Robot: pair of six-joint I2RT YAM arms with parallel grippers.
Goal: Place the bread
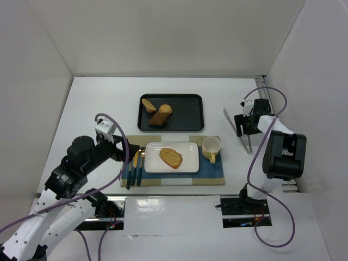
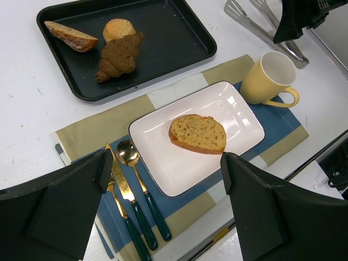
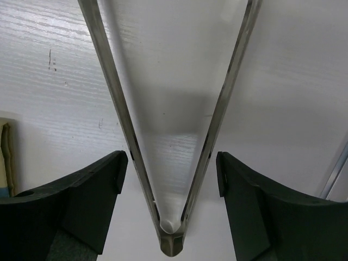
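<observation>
The bread [image 1: 171,157] [image 2: 197,134], a flat golden slice with a brown crust, lies in the middle of the white rectangular plate [image 1: 187,166] [image 2: 179,174]. Nothing holds it. My left gripper [image 1: 120,148] [image 2: 163,168] hovers open over the plate's near left side and the cutlery, its fingers wide apart and empty. At the right, my right gripper [image 1: 247,124] [image 3: 169,163] stands open over the metal tongs [image 1: 246,138] [image 3: 173,239]. The tongs rest on the table, their hinge end lying between the fingers, which do not clamp the two arms.
A black tray [image 1: 187,117] [image 2: 168,38] behind the plate holds a bread wedge [image 2: 70,37], a dark croissant [image 2: 119,57] and a round roll [image 2: 118,28]. A yellow mug [image 1: 211,148] [image 2: 269,79] stands right of the plate. Gold cutlery [image 2: 128,185] lies on the blue-and-tan placemat [image 1: 209,176].
</observation>
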